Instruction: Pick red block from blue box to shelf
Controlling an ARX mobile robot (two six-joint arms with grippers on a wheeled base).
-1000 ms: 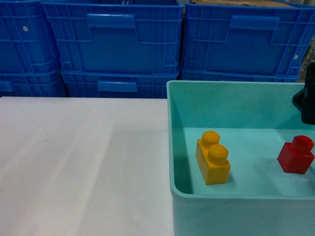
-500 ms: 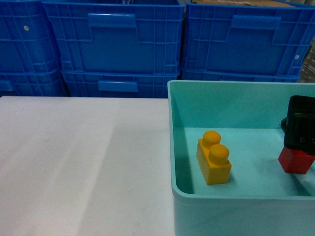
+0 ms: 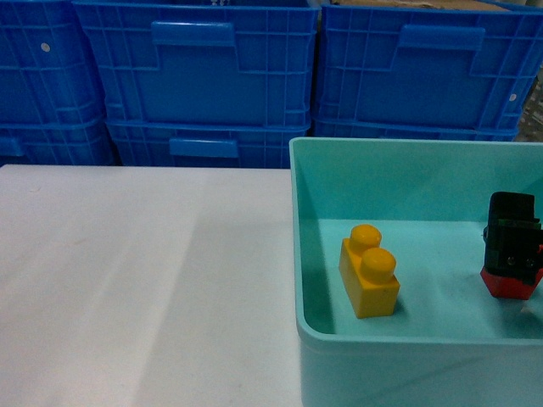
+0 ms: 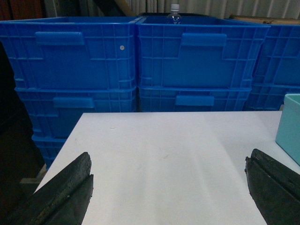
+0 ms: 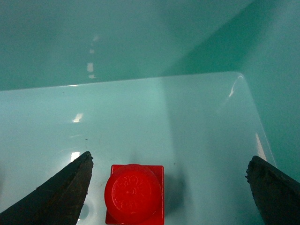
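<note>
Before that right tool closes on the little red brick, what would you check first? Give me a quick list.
1. Right tool open: ok.
2. Small glossy red plastic brick between the fingers: ok, though nearer the left finger.
3. Red brick upright, stud up: ok.
4. Larger yellow two-stud brick clear of the grasp: ok.
5. Tool low enough around the brick: cannot tell.
6. Left tool open, over the white table, away from the pale turquoise tub: ok.

We see right gripper [image 5: 171, 187] jaws spread wide, red block [image 5: 134, 193] between them, clear gap each side. Turquoise box [image 3: 356, 146] walls hem in back and right. Yellow brick [image 3: 368, 270] well left. Blue crates [image 3: 195, 76] wall off table's [image 3: 144, 271] far edge.
</note>
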